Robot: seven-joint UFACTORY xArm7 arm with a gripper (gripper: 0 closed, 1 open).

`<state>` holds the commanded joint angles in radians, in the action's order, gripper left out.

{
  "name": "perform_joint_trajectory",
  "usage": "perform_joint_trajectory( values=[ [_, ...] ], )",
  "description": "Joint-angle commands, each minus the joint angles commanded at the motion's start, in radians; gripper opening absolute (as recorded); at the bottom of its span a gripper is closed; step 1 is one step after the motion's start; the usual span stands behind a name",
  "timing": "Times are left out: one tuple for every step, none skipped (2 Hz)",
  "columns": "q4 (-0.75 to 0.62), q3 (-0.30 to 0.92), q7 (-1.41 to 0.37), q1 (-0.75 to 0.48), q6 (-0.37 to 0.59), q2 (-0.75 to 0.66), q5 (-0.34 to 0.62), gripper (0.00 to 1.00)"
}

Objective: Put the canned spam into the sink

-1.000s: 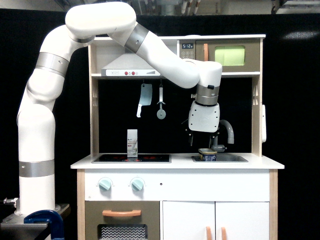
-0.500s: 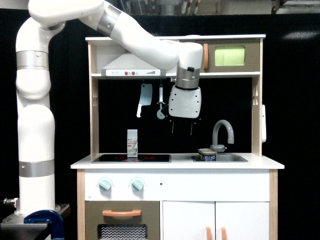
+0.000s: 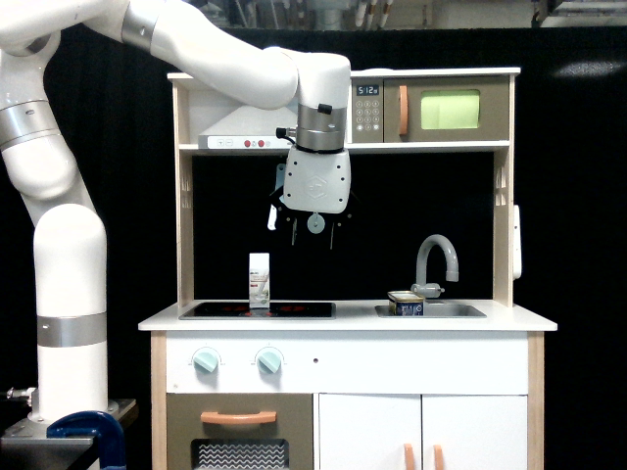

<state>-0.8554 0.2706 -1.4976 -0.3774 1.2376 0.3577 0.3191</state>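
Claw (image 3: 313, 236) hangs with fingers spread apart, holding and touching nothing, above the hob (image 3: 257, 310) under the hood. Well apart, the canned spam (image 3: 406, 303) sits in the sink (image 3: 453, 311) beside the faucet (image 3: 436, 264).

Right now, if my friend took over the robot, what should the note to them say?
Tool: raised high above the stovetop, holding nothing; fingers apart, looks open.
Canned spam: sitting in the sink, just below the faucet, tin sticking up above the rim.
White carton: upright on the stovetop, not part of the job.
Done: the spam is in the sink and let go.
Left: nothing much, maybe just park the arm out of the way.
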Motion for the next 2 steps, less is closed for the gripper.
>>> perform_joint_trajectory(
  values=[
    [-0.072,0.025,-0.019,0.006,0.045,-0.037,-0.004,1.0],
    [-0.037,0.012,-0.001,0.007,0.046,0.006,-0.011,1.0]
  ],
)
